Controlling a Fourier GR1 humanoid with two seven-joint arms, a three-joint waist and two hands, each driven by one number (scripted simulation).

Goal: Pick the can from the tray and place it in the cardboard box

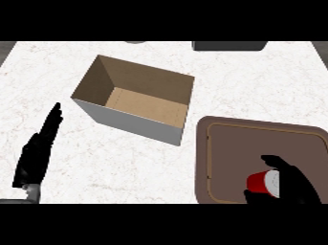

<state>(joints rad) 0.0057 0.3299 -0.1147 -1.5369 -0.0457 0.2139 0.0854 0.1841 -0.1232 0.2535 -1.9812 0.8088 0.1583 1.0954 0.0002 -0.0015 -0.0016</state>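
Your right hand (288, 184) is curled round the red can (262, 182), thumb on one side and fingers on the other, low on the brown tray (223, 143). You cannot tell whether the can has left the tray floor. So the grasp looks made; the lift, carry and release are left. The open cardboard box (135, 98) stands just beside the tray, up and to the left. Your left hand (39, 148) rests straight-fingered on the desk (265, 81).

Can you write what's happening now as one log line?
right hand: curled round red can | can: on tray | box: empty | left hand: open
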